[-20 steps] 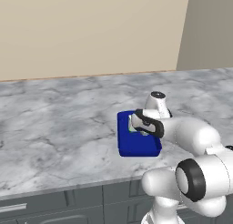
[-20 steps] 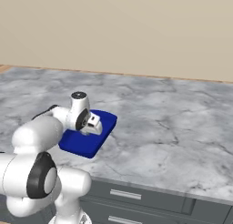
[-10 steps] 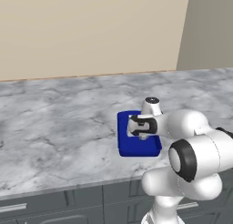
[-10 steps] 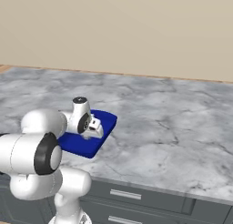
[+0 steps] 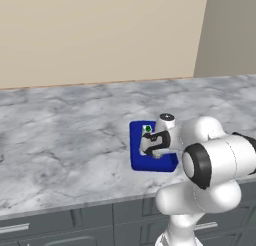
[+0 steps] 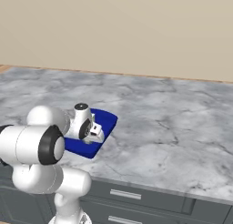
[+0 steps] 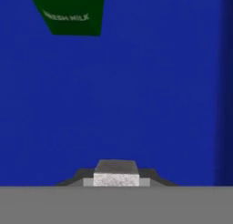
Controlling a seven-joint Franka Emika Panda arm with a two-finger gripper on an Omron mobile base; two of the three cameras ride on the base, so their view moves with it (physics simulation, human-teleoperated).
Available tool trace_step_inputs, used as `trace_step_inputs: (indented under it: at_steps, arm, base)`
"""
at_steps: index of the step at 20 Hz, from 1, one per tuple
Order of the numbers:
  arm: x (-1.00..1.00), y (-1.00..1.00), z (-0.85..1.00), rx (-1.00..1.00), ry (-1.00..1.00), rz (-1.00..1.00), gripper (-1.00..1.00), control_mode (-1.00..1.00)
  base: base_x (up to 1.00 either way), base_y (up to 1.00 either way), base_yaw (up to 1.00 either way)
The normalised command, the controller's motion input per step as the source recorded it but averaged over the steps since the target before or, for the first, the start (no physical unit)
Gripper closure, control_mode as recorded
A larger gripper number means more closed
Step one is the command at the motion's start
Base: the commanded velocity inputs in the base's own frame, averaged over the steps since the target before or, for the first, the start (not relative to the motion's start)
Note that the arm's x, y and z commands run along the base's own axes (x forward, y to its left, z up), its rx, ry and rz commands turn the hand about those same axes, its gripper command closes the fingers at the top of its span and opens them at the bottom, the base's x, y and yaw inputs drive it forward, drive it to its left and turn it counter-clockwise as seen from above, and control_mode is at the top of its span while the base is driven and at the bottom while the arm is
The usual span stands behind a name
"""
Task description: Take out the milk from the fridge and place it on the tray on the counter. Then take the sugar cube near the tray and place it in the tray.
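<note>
Fingers (image 7: 116,184) stay clamped on the sugar cube (image 7: 116,173), now lower over the tray (image 7: 136,104).

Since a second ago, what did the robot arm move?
The white arm folded closer over the flat deep-blue tray, carrying the gripper, still shut on the tiny pale sugar cube, lower toward it. The green-topped milk carton, tray and marble counter stayed put.
</note>
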Motion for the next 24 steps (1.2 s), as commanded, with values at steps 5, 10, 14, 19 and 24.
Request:
trace_step_inputs:
  at_steps: [5,10,14,19,24]
  arm:
    - [0.00,0.00,-0.31,0.00,0.00,0.01,-1.00,-1.00]
    - [-0.04,0.00,-0.08,0.00,0.00,0.00,-1.00,-1.00]
    - [-0.18,0.00,0.02,0.00,0.00,0.00,-1.00,-1.00]
    - [-0.14,0.02,0.11,0.00,0.00,0.00,-1.00,-1.00]
    - [-0.15,0.00,0.31,0.00,0.00,0.00,-1.00,-1.00]
  base:
    - [0.00,0.00,0.00]
    - [0.00,0.00,0.00]
    - [0.00,0.00,0.00]
    - [0.00,0.00,0.00]
    - [0.00,0.00,0.00]
